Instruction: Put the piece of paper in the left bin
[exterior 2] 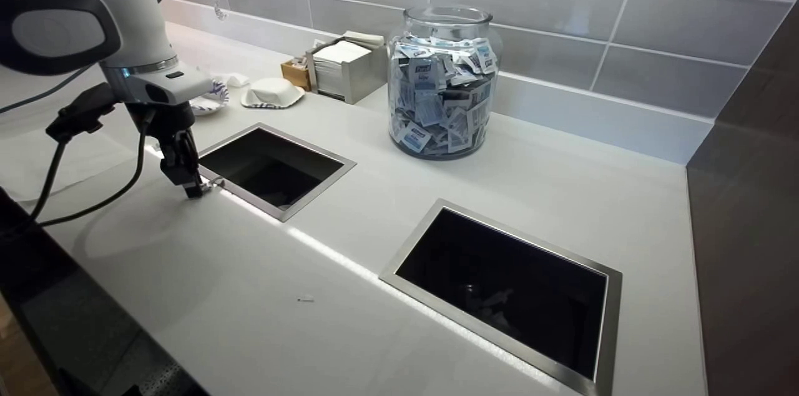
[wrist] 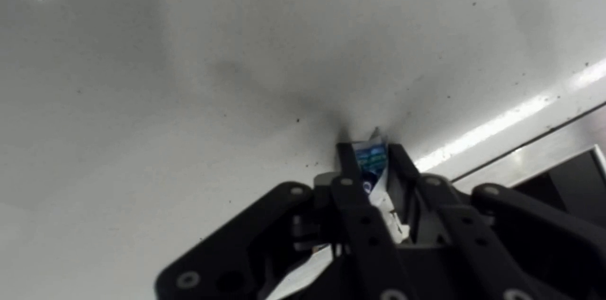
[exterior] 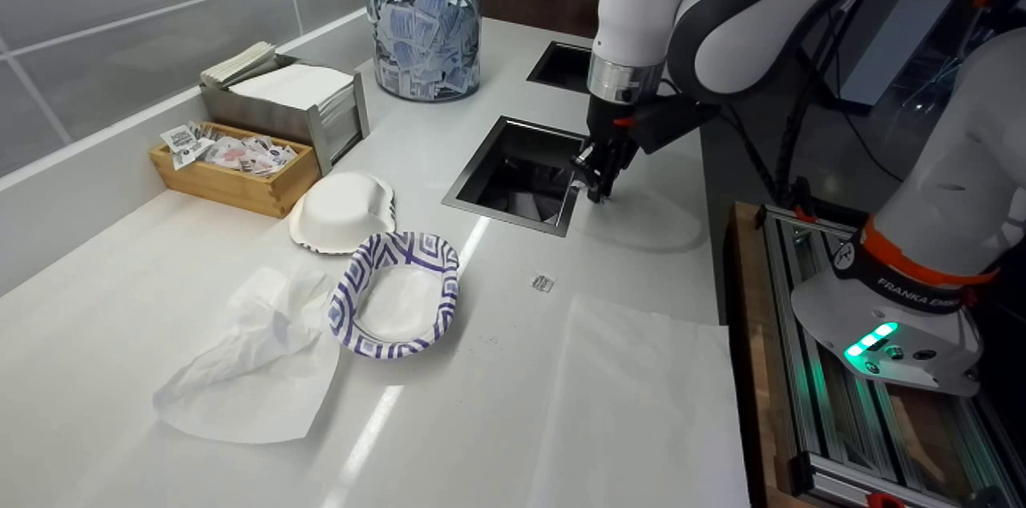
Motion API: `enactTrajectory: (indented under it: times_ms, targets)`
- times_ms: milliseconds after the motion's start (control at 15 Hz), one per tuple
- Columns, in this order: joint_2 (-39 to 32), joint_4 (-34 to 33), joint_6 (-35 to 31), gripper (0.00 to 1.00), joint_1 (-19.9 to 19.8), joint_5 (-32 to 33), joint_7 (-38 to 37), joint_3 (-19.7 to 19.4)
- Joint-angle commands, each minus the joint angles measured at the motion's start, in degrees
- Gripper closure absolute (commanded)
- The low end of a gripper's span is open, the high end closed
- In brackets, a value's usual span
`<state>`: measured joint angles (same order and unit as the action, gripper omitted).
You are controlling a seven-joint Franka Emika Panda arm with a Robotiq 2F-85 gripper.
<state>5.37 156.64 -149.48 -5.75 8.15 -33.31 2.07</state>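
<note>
My gripper (exterior: 597, 194) is down close to the white counter, just beside the left bin. In the wrist view its two black fingers (wrist: 370, 152) are closed on a small crumpled piece of paper (wrist: 371, 160), a wrapper with a blue-green printed side and a white side. A bit of the paper also shows at the fingertips in an exterior view (exterior 2: 214, 183). The left bin is a square dark opening with a metal rim (exterior: 503, 219), also in an exterior view (exterior 2: 319, 192). I cannot tell whether the fingertips touch the counter.
The right bin (exterior 2: 406, 258) is a similar opening farther along. A glass jar of packets (exterior: 425, 35), a napkin holder (exterior: 341, 119) and a wooden box (exterior: 232, 183) line the wall. Paper bowls (exterior: 394, 332), a crumpled napkin (exterior: 248, 380) and a printed scrap (exterior: 543, 283) lie on the counter.
</note>
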Motion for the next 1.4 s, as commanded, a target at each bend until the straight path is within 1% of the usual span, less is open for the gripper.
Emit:
enactTrajectory:
  times_ms: [0,133,200,467,600,667,867,1000,1067,1133,1267,1333]
  targets:
    - [-0.81,0.54,-2.0,0.99,-0.01,1.27,-0.94,-0.69]
    - [0.24,0.53,-1.43,1.0,-0.02,2.02,-1.53,-0.52]
    - [1.06,0.54,-0.91,0.99,0.01,2.43,-1.84,-0.39]
    - [7.55,0.07,2.14,0.99,-0.61,7.03,-6.53,0.77]
    - [9.74,-0.67,1.38,0.99,-1.76,9.94,-7.89,1.39]
    - [10.4,-1.18,0.42,0.99,-2.17,10.22,-7.16,1.39]
    - [10.64,-2.84,-1.54,0.99,-4.29,13.0,-6.72,2.07]
    - [10.38,-3.71,-2.15,0.99,-5.05,13.69,-6.48,2.23]
    - [10.11,-3.96,-2.79,0.7,-5.37,13.91,-6.65,2.28]
    - [9.85,-4.09,-3.04,0.7,-4.94,12.29,-5.79,1.84]
    - [9.49,-3.81,-4.48,0.56,-5.25,12.22,-5.74,1.87]
    - [9.3,-3.68,-5.07,0.48,-5.45,12.29,-5.86,1.85]
